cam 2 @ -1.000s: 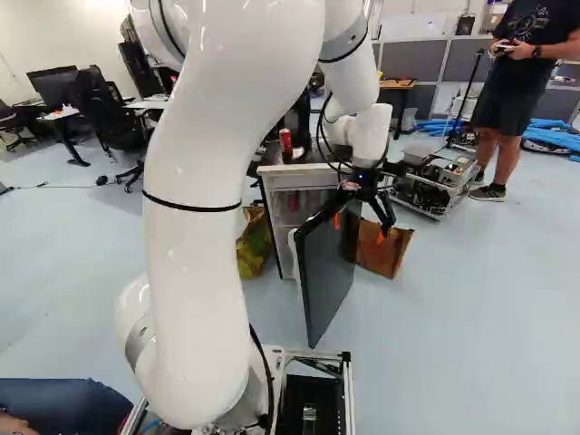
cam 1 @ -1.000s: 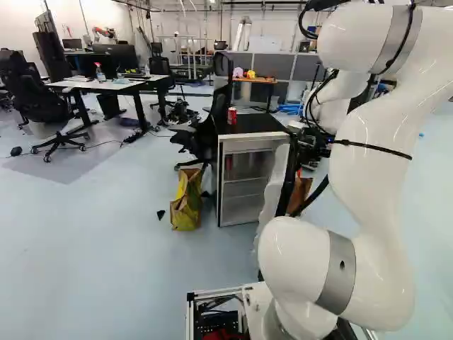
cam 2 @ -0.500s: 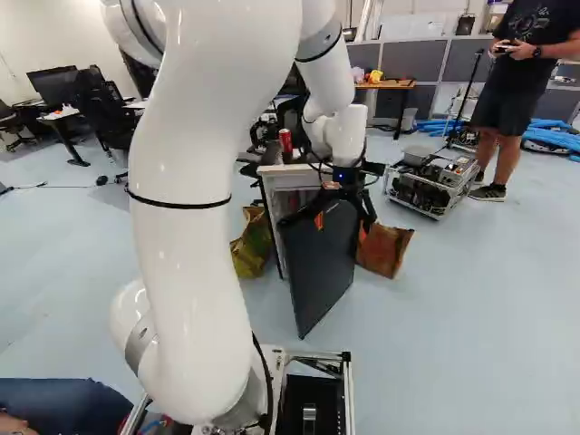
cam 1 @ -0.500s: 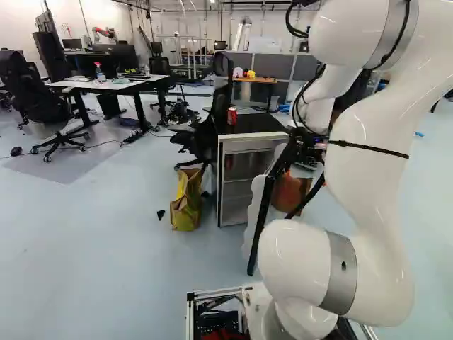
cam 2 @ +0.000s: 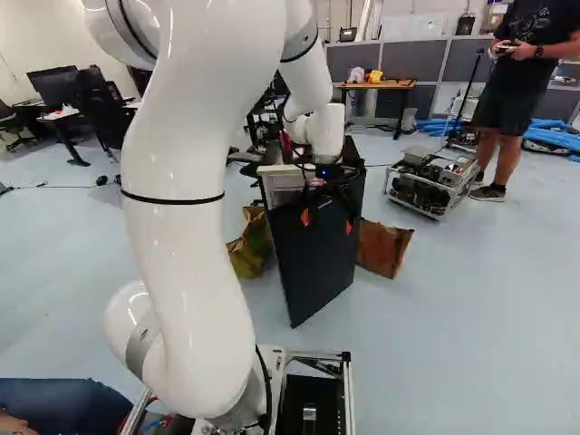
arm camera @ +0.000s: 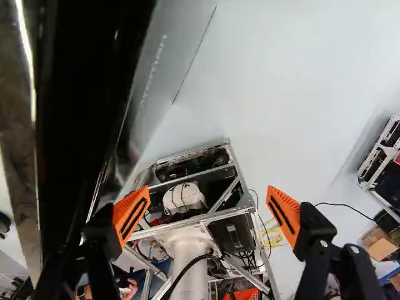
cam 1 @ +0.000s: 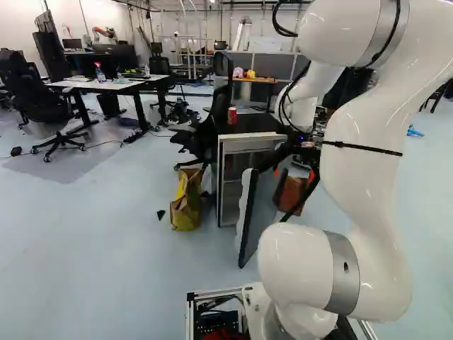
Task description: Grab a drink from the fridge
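Since a second ago, the flat dark fridge door (cam 1: 260,212) has swung closer to the pale-sided fridge with a black top (cam 1: 220,185). In the left base view, the thick white arm (cam 1: 374,142) has moved across with it. A small red can (cam 1: 232,115) stands upright on top of the fridge, in the same spot as before. Something red also shows inside, too small to name.

In the right base view, the dark face of the door now covers most of the fridge's front. The black two-finger gripper (cam 2: 327,223) is up by the door's top.

In the wrist view, its orange pads (arm camera: 132,212) are wide apart with nothing pinched, and the door's black edge is beside one finger. Probably the arm is pushing the door shut. If the can on top is the wanted drink, it is already out and picking it up is left.
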Controlling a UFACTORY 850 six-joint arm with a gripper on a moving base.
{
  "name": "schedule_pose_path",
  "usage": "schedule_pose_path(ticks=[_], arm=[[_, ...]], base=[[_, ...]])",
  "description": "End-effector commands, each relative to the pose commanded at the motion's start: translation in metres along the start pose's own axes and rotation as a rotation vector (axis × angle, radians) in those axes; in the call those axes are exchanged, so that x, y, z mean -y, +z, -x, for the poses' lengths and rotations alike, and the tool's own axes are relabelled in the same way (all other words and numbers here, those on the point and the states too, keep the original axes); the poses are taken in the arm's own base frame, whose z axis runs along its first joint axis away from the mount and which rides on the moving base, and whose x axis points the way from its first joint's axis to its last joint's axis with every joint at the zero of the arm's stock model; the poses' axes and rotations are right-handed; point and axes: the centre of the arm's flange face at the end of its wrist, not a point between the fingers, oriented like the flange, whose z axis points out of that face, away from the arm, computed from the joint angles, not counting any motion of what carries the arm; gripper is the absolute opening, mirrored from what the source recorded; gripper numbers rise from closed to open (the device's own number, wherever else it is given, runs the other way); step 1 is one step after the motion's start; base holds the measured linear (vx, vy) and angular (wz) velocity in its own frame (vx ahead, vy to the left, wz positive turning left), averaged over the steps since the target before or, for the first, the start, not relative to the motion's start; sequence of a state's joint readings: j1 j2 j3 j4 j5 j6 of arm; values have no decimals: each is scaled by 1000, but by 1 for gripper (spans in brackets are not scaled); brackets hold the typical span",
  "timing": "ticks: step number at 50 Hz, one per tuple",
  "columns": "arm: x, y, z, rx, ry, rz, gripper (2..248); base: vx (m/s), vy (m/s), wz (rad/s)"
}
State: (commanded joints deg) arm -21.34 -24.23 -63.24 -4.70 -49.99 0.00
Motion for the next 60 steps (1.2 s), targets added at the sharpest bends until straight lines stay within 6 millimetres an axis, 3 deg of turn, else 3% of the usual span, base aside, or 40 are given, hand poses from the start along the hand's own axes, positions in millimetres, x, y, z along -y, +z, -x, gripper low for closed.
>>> schedule_pose_path(ticks=[27, 60], arm=[[59, -7, -16, -65, -107, 19, 247], [109, -14, -38, -164, -192, 24, 247]], base=[[0, 0, 0], [0, 0, 0]])
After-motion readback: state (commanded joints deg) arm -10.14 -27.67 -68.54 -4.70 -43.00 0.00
